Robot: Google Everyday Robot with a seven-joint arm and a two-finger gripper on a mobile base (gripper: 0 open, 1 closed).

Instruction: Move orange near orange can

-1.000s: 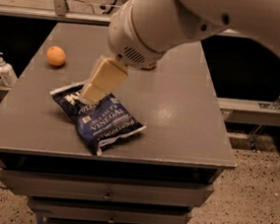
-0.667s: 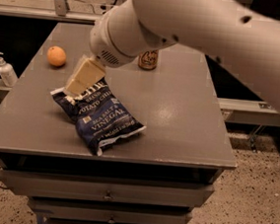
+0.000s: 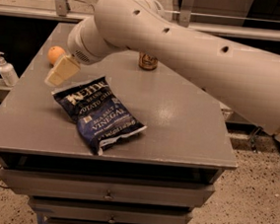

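Note:
The orange (image 3: 55, 54), a small round fruit, lies on the grey table (image 3: 179, 113) near its far left edge. The orange can (image 3: 148, 62) stands upright at the back of the table, its top hidden behind my arm. My gripper (image 3: 59, 72) hangs over the left part of the table, just to the near right of the orange and well left of the can. Only its pale cream finger shows, pointing down and left.
A dark blue chip bag (image 3: 98, 112) lies flat in the middle-left of the table, just right of the gripper. A white pump bottle (image 3: 6, 69) stands on a ledge left of the table. My large arm (image 3: 196, 45) spans the back right.
My arm has swung left across the table, carrying the gripper from above the chip bag toward the orange. The can came into view behind the arm.

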